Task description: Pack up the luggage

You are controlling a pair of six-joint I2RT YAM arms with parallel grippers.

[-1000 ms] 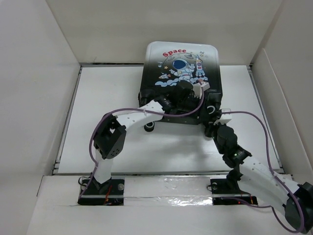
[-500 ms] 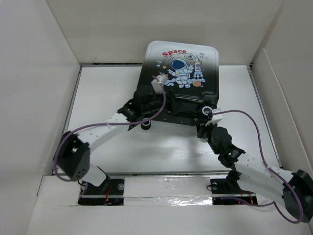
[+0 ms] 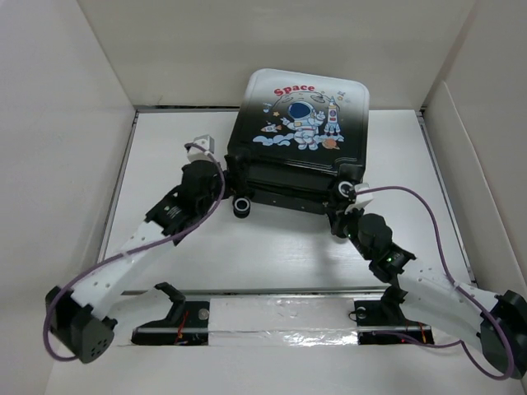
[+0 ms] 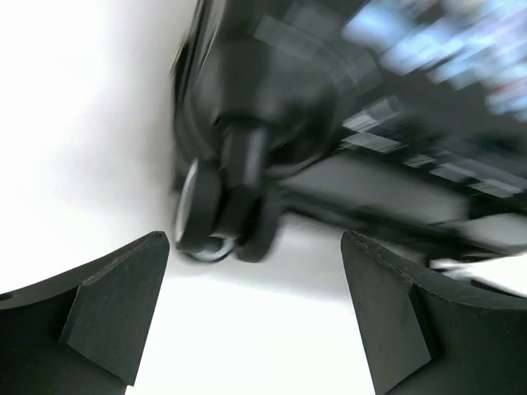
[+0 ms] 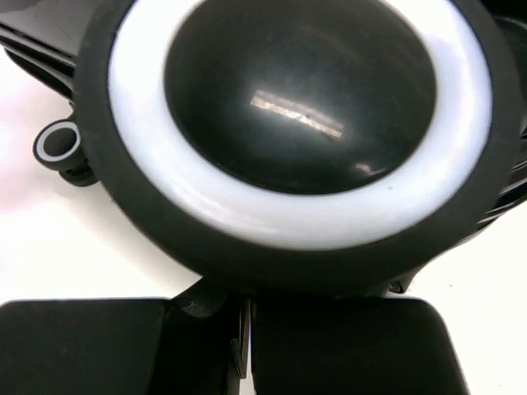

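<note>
The luggage (image 3: 300, 136) lies shut and flat at the back middle of the table, astronaut and red "Space" print facing up. My left gripper (image 3: 212, 179) is open and empty beside its near left corner. In the left wrist view (image 4: 255, 247) the blurred left wheel (image 4: 218, 210) stands just beyond the fingers (image 4: 115, 304). My right gripper (image 3: 339, 220) is shut at the near right wheel (image 3: 344, 191). That black wheel with a white ring (image 5: 296, 123) fills the right wrist view, right against the closed fingertips (image 5: 249, 329).
White walls enclose the table on the left (image 3: 66, 123), back and right (image 3: 486, 148). The left wheel (image 3: 241, 207) sticks out from the suitcase's near edge and shows small in the right wrist view (image 5: 58, 141). Purple cables loop along both arms.
My left arm has swung off the top of the suitcase to its left side and risen a little. My right gripper has edged up to the right wheel.
</note>
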